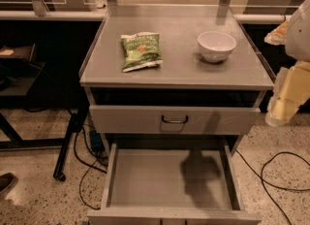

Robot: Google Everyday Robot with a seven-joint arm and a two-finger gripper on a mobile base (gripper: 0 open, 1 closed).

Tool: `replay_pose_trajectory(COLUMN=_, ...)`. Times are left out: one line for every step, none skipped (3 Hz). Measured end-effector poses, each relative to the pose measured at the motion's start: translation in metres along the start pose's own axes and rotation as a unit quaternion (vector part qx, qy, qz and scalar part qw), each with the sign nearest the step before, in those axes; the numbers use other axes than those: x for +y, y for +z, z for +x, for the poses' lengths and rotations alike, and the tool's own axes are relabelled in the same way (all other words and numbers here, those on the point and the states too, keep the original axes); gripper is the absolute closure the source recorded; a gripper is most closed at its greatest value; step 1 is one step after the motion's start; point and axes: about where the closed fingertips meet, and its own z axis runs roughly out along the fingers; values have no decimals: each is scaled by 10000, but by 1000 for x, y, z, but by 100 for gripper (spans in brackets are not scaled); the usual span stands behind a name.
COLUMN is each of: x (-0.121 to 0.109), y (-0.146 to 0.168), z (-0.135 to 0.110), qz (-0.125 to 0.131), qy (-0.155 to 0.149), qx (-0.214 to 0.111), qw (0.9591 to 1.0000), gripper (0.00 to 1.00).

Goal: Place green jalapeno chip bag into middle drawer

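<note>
Surface (184, 71) carries chip bag (141, 50), left; drawer (155, 180) below lies open. Claw (283, 105) hangs right, grip state: cannot tell. Pickup unstarted; next, reach bag.

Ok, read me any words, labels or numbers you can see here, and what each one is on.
green jalapeno chip bag, lying on the cabinet top: pale lettering, too blurred to read.
white bowl, closed drawer front, open middle drawer: no text.
pincer, at the right edge level with the closed drawer front: no markings.

Speckled floor (34, 170), dim warm light
</note>
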Motion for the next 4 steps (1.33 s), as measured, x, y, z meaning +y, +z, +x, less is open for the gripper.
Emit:
replay_pose_trajectory(x=0, y=0, z=0, qz=8, qy=-10, qx=20, qw=10000, gripper=0)
replay_pose_trajectory(x=-8, y=-3, z=-8, qz=179, qy=-201, qx=405, qw=9988, gripper=0)
replay_pose_trajectory(x=-40, y=17, z=-60, qz=273, qy=-675, qx=721, qw=9947, gripper=0)
replay_pose_trajectory(x=-40, y=17, z=-60, qz=290, qy=-661, qx=701, qw=9949, gripper=0)
